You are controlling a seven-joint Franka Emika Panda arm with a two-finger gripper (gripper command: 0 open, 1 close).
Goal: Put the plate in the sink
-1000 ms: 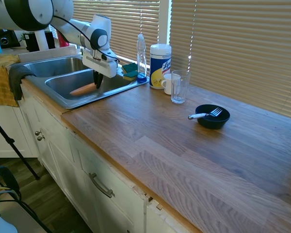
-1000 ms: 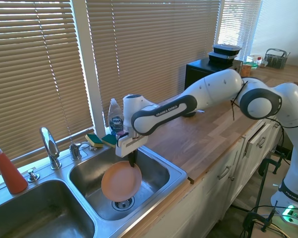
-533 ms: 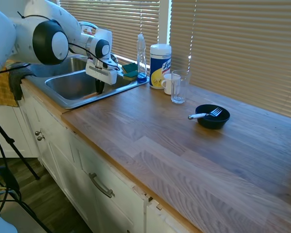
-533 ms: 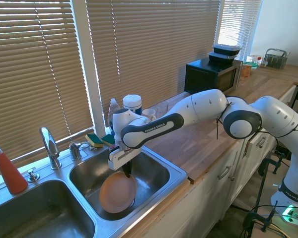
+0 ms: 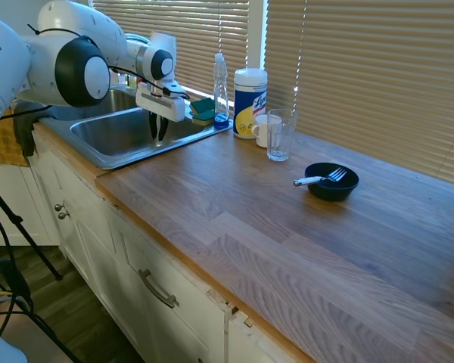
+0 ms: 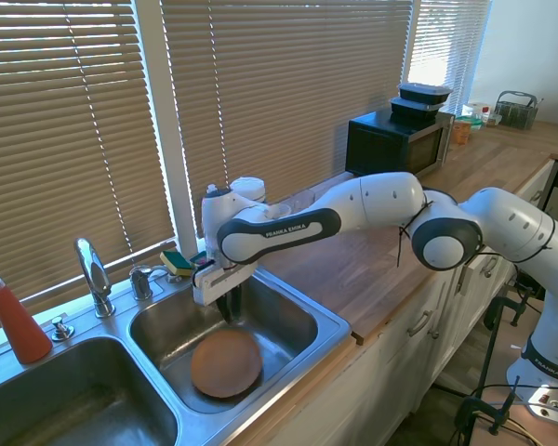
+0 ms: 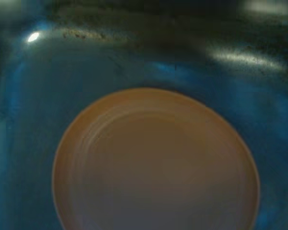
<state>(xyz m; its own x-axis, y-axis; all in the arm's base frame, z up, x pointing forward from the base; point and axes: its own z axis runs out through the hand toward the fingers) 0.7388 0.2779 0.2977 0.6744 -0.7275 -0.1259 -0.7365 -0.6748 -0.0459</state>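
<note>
The salmon-pink plate (image 6: 226,362) lies flat on the bottom of the right basin of the steel sink (image 6: 298,321), close to the front wall. It fills the wrist view as a round disc (image 7: 156,163) on dark metal. My gripper (image 6: 228,308) hangs just above the plate's far edge, open and holding nothing. From the other side the gripper (image 5: 158,130) shows over the sink (image 5: 106,160), whose front wall hides the plate.
Behind the sink stand a chrome faucet (image 6: 93,274), sponges (image 5: 203,110), a soap bottle (image 5: 221,87) and a wipes canister (image 5: 250,91). A glass (image 5: 278,134) and a black bowl with a fork (image 5: 331,181) sit on the wooden counter. A red bottle (image 6: 14,321) stands far left.
The plate went from hanging tilted in my gripper to lying flat in the basin. My gripper moved down a little and let go of it.
</note>
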